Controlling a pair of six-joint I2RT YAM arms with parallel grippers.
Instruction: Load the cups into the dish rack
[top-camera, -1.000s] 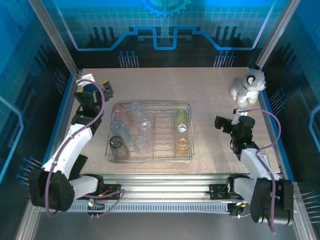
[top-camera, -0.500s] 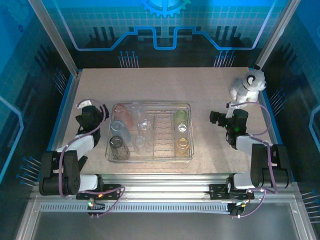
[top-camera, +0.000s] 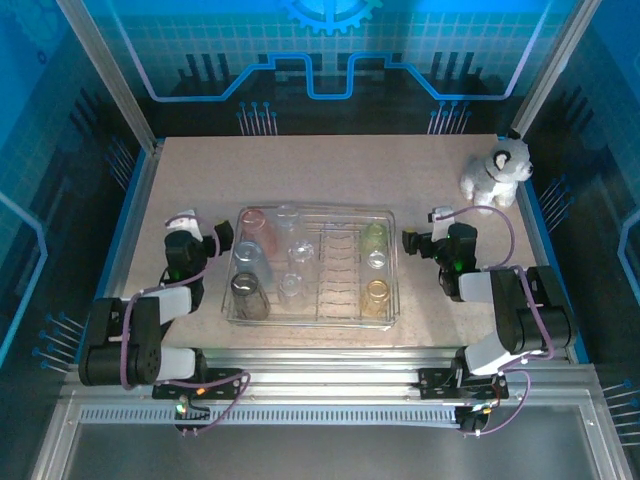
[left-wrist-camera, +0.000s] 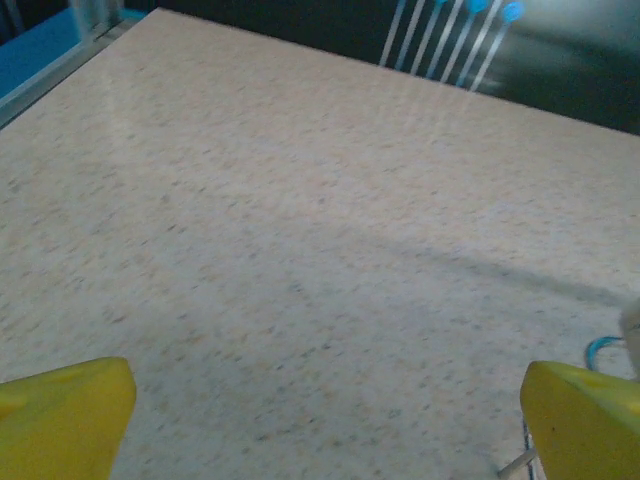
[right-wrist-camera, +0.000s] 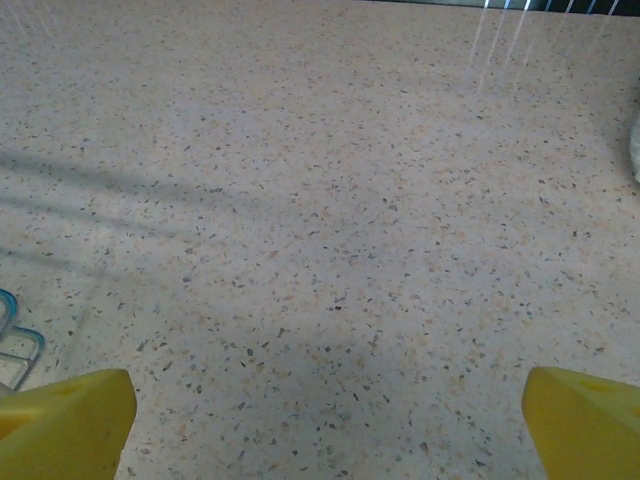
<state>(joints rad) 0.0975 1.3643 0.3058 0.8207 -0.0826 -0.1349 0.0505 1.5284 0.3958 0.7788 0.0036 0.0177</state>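
Observation:
The dish rack (top-camera: 393, 268), a silver wire basket, stands mid-table with several cups upright inside. On its left side are a red-pink cup (top-camera: 253, 222), a blue cup (top-camera: 246, 256) and a smoky grey cup (top-camera: 247, 294). Clear cups (top-camera: 299, 252) fill the middle. A green cup (top-camera: 374, 235) and an amber cup (top-camera: 376, 293) stand at its right. My left gripper (top-camera: 184, 238) lies low beside the rack's left side, and my right gripper (top-camera: 414, 243) beside its right side. Both are open: the left gripper (left-wrist-camera: 325, 425) and right gripper (right-wrist-camera: 325, 425) have their yellow fingertips wide apart over bare table.
A white-grey plush toy (top-camera: 497, 172) sits at the table's far right corner. A rack corner (right-wrist-camera: 14, 340) shows at the left edge of the right wrist view. Blue side rails (top-camera: 128, 240) border the table.
My left arm has folded down and my right gripper has edged in toward the rack, both ending low beside the rack. The rack now sits slightly further right. The jaws stayed wide.

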